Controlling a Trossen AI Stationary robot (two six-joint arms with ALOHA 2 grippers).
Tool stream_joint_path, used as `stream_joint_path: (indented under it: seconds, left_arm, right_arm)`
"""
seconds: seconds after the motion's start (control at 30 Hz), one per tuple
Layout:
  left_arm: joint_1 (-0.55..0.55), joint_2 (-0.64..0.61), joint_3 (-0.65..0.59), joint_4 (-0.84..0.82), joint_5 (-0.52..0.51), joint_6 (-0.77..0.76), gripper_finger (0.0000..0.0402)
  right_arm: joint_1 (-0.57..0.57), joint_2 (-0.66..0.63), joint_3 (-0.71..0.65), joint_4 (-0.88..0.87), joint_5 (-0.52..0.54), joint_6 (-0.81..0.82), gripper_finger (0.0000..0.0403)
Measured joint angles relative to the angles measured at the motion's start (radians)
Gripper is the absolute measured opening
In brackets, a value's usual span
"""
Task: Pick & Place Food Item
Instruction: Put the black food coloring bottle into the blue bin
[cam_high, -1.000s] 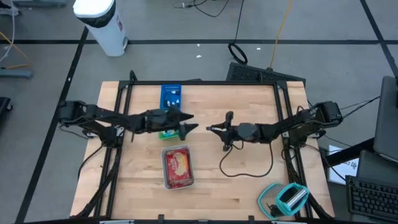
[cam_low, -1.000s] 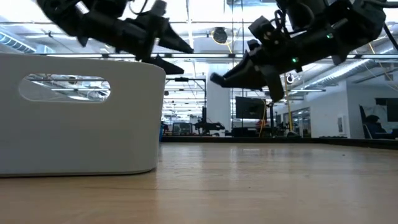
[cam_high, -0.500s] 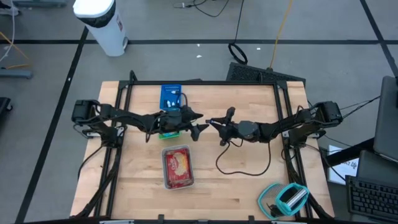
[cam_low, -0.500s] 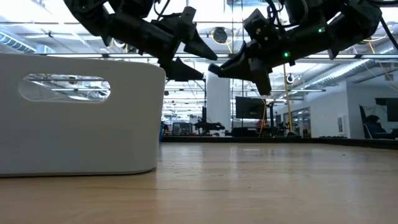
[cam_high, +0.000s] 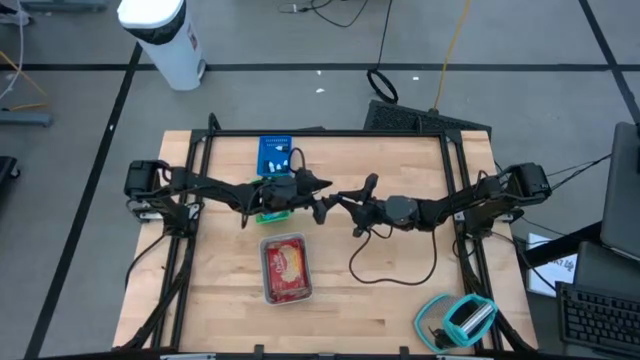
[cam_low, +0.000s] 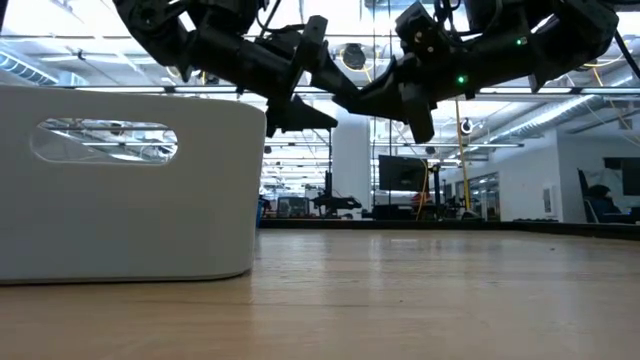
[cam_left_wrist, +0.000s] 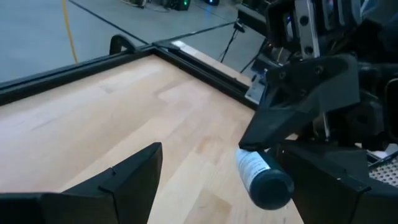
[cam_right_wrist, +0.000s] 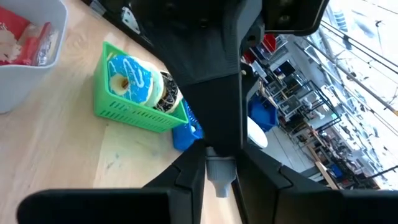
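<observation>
The right gripper (cam_high: 338, 202) grasps a small dark bottle (cam_left_wrist: 262, 179) in the air at table centre, offering it at 9 o'clock to the wide-open left gripper (cam_high: 318, 196), probably for a handover

Both arms raised, meeting mid-table.
Left gripper (cam_high: 322, 196) fingers spread wide; right gripper (cam_high: 338, 201) clamped on something small, tips facing.

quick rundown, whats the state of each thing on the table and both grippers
left gripper: open, raised above the table, facing the small bottle
right gripper: shut on small bottle, raised
small bottle: held in the air, dark base toward the left gripper
white bin: holds a red food pack
green basket: holds donuts
</observation>
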Motion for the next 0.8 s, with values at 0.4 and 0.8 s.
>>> stream_joint_path:
  seconds: [0.4,0.8]
  left_arm:
    - [0.003,-0.001,0.000,0.001,0.049,-0.012,0.0254]
    - [0.003,-0.001,0.000,0.032,0.061,-0.030,0.0118]
  right_arm:
    - [0.002,0.000,0.000,0.015,0.000,-0.019,0.0071]
    - [0.001,0.000,0.000,0.013,0.001,-0.016,0.0074]
